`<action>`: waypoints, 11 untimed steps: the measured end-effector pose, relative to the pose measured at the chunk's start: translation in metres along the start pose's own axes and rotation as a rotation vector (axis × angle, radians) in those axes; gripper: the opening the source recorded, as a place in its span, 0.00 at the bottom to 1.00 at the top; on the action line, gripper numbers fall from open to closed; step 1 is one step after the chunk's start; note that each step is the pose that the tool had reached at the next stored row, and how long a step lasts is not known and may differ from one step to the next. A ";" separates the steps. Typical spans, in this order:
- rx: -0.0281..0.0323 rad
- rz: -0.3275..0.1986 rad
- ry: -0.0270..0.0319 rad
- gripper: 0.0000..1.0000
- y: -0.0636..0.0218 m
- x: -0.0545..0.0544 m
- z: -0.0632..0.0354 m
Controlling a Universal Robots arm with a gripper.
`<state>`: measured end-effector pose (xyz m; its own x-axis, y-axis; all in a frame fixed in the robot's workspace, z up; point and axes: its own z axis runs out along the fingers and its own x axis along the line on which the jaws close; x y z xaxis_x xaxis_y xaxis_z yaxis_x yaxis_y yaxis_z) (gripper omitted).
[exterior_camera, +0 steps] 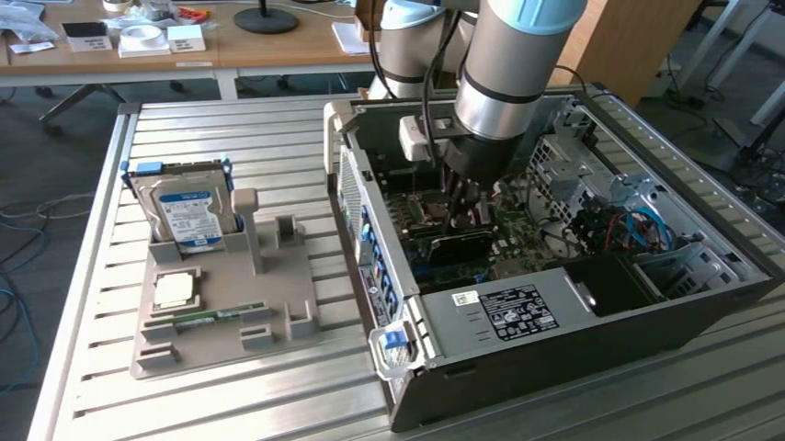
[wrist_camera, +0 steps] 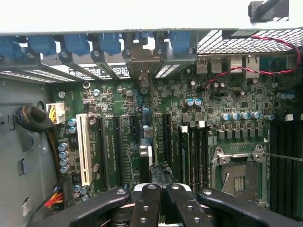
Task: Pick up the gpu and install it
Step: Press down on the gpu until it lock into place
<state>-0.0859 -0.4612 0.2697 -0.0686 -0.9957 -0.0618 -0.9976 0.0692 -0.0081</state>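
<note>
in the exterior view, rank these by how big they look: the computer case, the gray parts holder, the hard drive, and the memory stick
Largest to smallest, as they appear:
1. computer case
2. gray parts holder
3. hard drive
4. memory stick
All sit at a similar distance, so the order looks reliable.

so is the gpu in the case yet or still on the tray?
In the case: the gpu stands on edge over the motherboard, under the pincer. Whether it's seated in the slot, cannot tell.

I see a green motherboard [wrist_camera: 142, 118], a white slot [wrist_camera: 85, 149], blue slot latches [wrist_camera: 75, 43], and my black gripper [wrist_camera: 158, 189].
</note>
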 end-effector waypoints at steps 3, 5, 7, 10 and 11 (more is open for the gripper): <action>0.0002 0.000 -0.0004 0.11 0.0000 0.000 0.0006; 0.0002 0.000 -0.0005 0.11 0.0000 0.000 0.0021; 0.0000 0.000 -0.0002 0.11 0.0000 0.000 0.0020; 0.0001 0.000 -0.0002 0.11 0.0000 0.000 0.0023; 0.0002 0.000 -0.0004 0.11 0.0000 0.000 0.0031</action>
<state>-0.0859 -0.4611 0.2665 -0.0686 -0.9957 -0.0623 -0.9976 0.0693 -0.0083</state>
